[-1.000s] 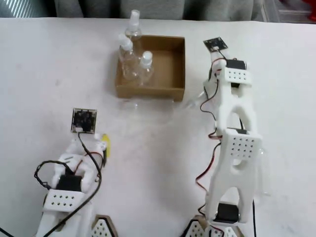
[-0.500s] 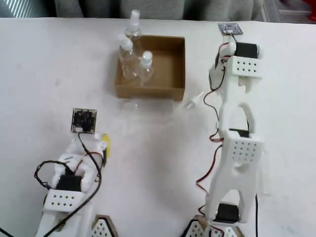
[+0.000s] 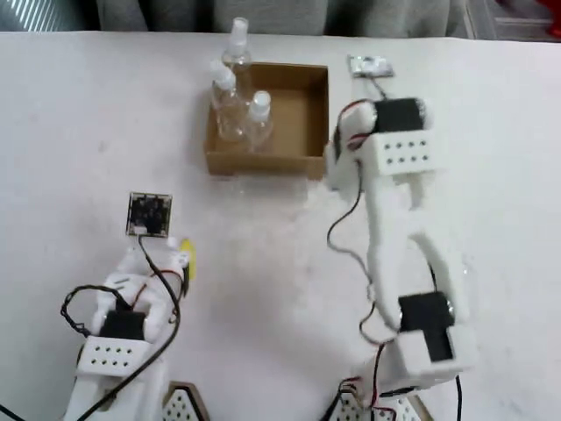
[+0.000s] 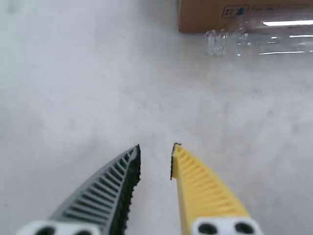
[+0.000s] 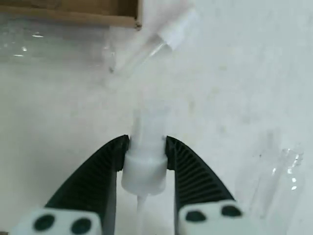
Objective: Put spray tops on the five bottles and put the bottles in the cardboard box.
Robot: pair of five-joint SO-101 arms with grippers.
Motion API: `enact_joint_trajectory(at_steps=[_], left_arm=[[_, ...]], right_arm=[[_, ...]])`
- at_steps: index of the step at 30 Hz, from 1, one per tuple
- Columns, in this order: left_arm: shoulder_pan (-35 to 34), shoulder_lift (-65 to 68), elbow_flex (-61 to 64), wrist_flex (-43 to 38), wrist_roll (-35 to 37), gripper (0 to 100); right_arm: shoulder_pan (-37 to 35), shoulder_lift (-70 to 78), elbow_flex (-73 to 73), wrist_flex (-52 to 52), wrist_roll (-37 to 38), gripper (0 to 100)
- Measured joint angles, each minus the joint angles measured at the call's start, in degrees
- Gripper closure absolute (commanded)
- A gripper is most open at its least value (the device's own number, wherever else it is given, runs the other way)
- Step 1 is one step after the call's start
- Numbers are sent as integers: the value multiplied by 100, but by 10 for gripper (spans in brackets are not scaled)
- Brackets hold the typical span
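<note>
3 bottles with tops on stand clustered at one side of the cardboard box, and an uncapped bottle lies on the surface just beside the box's front wall. The right jaws are clamped on a white spray top — a second spray top lies near the box corner and another bare bottle lies nearby. The left jaws stand a narrow gap apart — empty, above the surface, well apart from the box.

The cardboard box is brown, the spray top white. Ribbed fingers on the left gripper are grey and yellow
</note>
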Motion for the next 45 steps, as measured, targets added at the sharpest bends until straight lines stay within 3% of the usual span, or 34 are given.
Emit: enact_joint_trajectory(at_steps=[7, 14, 20, 29, 35, 41, 45], left_arm=[[-413, 0, -53, 571, 0, 872], [-554, 0, -53, 633, 0, 872], [-554, 0, -53, 633, 0, 872], [-554, 0, -53, 633, 0, 872], [-554, 0, -53, 633, 0, 872], [-554, 0, -158, 633, 0, 872], [-404, 0, -747, 1240, 0, 872]], right_arm=[[-1389, -703, 1345, -677, -791, 981], [-2101, -703, 3209, -2576, -1196, 981], [-2523, -703, 4079, -3622, -1310, 971], [-2822, -703, 4738, -4554, -1011, 731], [-2804, -703, 4791, -4615, -607, 712], [-2611, -1204, 4448, -3437, -316, 720], [-1846, -1943, 4396, -2813, -299, 851]])
